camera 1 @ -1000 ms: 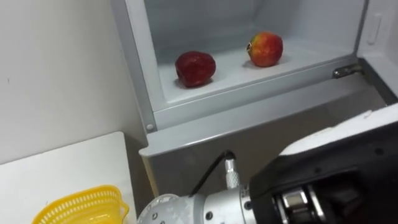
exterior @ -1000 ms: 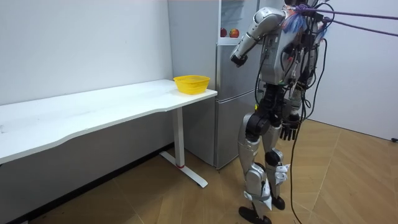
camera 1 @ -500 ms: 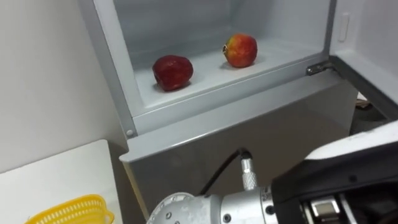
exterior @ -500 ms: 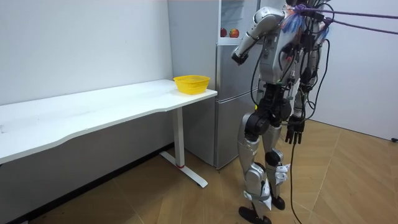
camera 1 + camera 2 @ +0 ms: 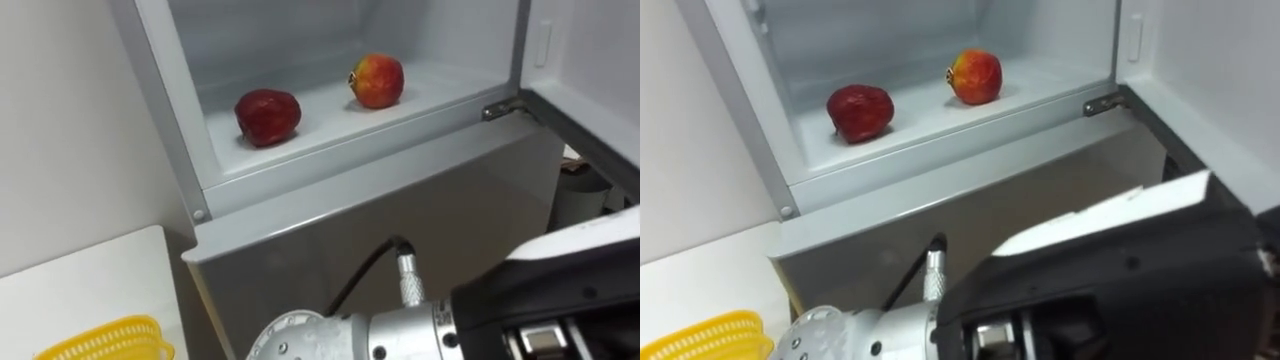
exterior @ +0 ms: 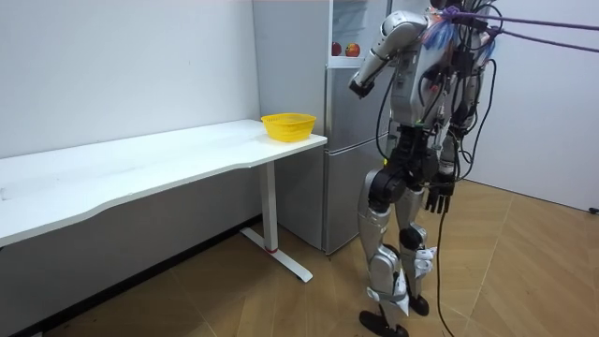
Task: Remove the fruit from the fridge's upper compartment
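**Two fruits lie in the open upper fridge (image 5: 280, 40), the left hand (image 5: 1120, 270) raised short of them**

Nearest the head camera, the robot's left hand is held up in front of its chest, with its dark back toward the viewer. Whether it is released or clenched cannot be told, and nothing shows in it. It appears against the grey lower door (image 5: 400, 210), below the level of the shelf, so the reach seems begun but not finished.

At lower left, a yellow basket (image 5: 100, 340) stands on the corner of a white table (image 5: 80, 280) just beside the fridge. It is probably there to take what comes out.

In the room view the robot stands upright close to the fridge. Its right hand (image 6: 438, 198) hangs by its hip with the fingers loose and empty, clear of the reach.

Farther up, the upper compartment is open, its door (image 5: 590, 70) swung off to the right past a metal hinge (image 5: 500, 108). The task's things lie on the white shelf (image 5: 320, 125) inside. A dark red fruit (image 5: 267, 117) is toward the left and front. A red-and-yellow fruit (image 5: 377, 80) is farther back and to the right, and the two are apart. Neither is touched. The dark red fruit lies nearer the front edge, so it looks the easier first pick.
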Robot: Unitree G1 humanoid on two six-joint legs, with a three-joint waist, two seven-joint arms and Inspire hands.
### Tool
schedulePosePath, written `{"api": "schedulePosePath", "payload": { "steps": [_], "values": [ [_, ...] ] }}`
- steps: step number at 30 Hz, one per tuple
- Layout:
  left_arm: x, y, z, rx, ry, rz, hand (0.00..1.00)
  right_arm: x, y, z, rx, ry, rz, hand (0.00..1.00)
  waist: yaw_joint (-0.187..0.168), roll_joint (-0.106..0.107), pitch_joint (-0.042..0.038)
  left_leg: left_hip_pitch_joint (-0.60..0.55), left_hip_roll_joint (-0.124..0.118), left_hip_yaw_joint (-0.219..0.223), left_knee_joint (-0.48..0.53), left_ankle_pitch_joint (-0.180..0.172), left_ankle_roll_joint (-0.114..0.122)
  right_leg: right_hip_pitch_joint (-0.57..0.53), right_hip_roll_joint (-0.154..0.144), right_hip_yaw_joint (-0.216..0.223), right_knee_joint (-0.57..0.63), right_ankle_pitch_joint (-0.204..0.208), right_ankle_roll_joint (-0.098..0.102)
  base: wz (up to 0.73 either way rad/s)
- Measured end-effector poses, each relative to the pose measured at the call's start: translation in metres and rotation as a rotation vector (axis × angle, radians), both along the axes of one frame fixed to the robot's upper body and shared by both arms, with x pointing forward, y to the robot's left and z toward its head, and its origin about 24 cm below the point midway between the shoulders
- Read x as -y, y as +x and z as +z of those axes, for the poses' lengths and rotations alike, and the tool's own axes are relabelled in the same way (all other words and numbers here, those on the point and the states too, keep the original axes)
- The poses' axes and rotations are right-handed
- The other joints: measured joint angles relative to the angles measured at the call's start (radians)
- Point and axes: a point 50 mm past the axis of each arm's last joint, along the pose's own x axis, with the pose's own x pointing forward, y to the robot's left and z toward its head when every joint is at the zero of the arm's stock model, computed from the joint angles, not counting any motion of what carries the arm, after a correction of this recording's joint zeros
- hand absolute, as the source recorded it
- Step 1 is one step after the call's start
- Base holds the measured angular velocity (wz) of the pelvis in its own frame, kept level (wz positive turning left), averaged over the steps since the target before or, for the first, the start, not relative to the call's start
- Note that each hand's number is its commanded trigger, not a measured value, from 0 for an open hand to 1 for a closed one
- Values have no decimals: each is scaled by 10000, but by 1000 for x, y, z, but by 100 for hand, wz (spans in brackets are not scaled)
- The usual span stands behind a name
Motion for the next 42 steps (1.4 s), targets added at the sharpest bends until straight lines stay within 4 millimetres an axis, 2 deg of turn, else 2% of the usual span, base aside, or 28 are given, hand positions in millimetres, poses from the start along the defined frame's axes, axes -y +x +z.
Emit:
{"api": "schedulePosePath", "payload": {
  "steps": [4, 7, 10, 11, 13, 15, 17, 20, 24, 26, 28, 30, 33, 34, 35, 37, 38, 41, 42],
  "values": [
    [-7, 6, -8, 24, 367, 607, 0, 0, 6, 1, 161, 12, 139, 0, 539, -66, 45, -5, 11, -29, -67, 7, -11, -48, 19, 5, 18, 2, -4, 1],
    [-13, 10, -12, 318, 751, 1077, 0, 2, 13, 3, 254, 37, 411, 0, 838, -153, 88, -80, -10, -256, -42, 10, -15, -37, -25, -327, 3, 8, -13, 21],
    [-18, 12, -9, 560, 723, 1408, 0, 7, 18, 5, 407, 40, 399, 0, 1301, -205, 81, -70, -44, -424, -45, 16, -17, 119, -63, -565, 1, 8, -12, 21],
    [-21, 14, -7, 600, 638, 1674, 0, 7, 20, 6, 462, 12, 375, 0, 1527, -239, 69, -12, -61, -546, -47, 21, -25, 140, -63, -578, -3, 8, -12, 7],
    [-25, 18, -4, 577, 432, 2029, 0, 6, 28, 8, 681, 49, 410, 0, 1666, -286, 53, -28, -103, -809, -48, 28, -36, 256, -69, -735, -33, 8, -12, 19],
    [-29, 21, 0, 564, 196, 2381, 0, 6, 35, 9, 893, 68, 480, 0, 1819, -321, 50, -17, -137, -871, -53, 42, -51, 260, -85, -844, -52, 7, -13, 20],
    [-39, 26, 4, 596, -158, 3235, 0, 3, 40, 9, 1071, 130, 635, 0, 2116, -394, -19, -18, -117, -874, -54, 66, -59, 290, -86, -885, -54, 7, -14, 0],
    [-55, 26, 9, 673, -756, 4363, 0, 1, 35, 7, 1101, 86, 585, 0, 2366, -491, -79, -41, -85, -898, -50, 80, -76, 288, -79, -932, 0, 7, -14, 2],
    [-74, 27, 17, 918, -1548, 5470, 0, 0, 25, 5, 1092, -123, 571, 0, 2515, -574, -117, -4, -134, -1119, -43, 87, -65, 407, -112, -1089, -9, 8, -15, 11],
    [-97, 26, 19, 984, -2217, 6643, 0, 1, 6, 1, 885, -284, 540, 0, 2747, -571, -136, 182, -134, -1124, -56, 87, -65, 595, -105, -1067, -39, 7, -14, -2],
    [-117, 26, 21, 981, -2820, 7797, 0, 1, -8, -1, 613, -298, 370, 0, 2927, -557, -177, 223, -134, -1108, -52, 89, -68, 611, -106, -1065, -31, 4, -16, 0],
    [-135, 26, 20, 905, -3415, 9015, 0, 0, -19, -2, 414, -297, 284, 0, 3034, -588, -182, 213, -150, -1101, -41, 90, -70, 616, -111, -1098, -33, -20, -40, 4],
    [-172, 27, 9, 579, -3937, 11421, 0, -3, -37, -5, 263, -270, -363, 0, 3272, -643, -191, 313, -169, -1115, 24, 91, -72, 696, -118, -1118, -34, -64, -64, 0],
    [-191, 25, 6, 501, -4183, 12637, 0, -2, -43, -5, 231, -278, -682, 0, 3335, -660, -198, 323, -169, -1119, 33, 91, -72, 673, -123, -1117, 20, -114, -72, 0],
    [-212, 21, 4, 545, -4493, 13992, 0, 1, -50, -4, 208, -338, -982, 0, 3448, -656, -201, 315, -164, -1145, 52, 91, -72, 669, -117, -1121, 25, -124, -73, 5],
    [-238, 13, 2, 561, -5026, 15649, 0, 4, -60, -3, 95, -505, -1300, 0, 3478, -665, -202, 294, -157, -1303, 52, 91, -73, 701, -106, -1164, 12, -131, -68, 15],
    [-251, 6, -1, 470, -5457, 16522, 0, 5, -66, -3, 29, -614, -1458, 0, 3620, -659, -204, 285, -164, -1353, 48, 91, -73, 715, -110, -1199, 15, -128, -64, 14],
    [-279, -8, -11, 43, -6304, 18241, 0, 4, -76, -3, -72, -718, -1477, 0, 4025, -600, -174, 315, -166, -1358, 30, 90, -74, 738, -113, -1203, 32, -120, -74, -2],
    [-284, -11, -13, -50, -6376, 18582, 0, 4, -77, -3, -86, -722, -1490, 0, 4030, -631, -187, 325, -166, -1365, 27, 90, -74, 741, -115, -1210, 32, -121, -73, 4]
  ]
}}
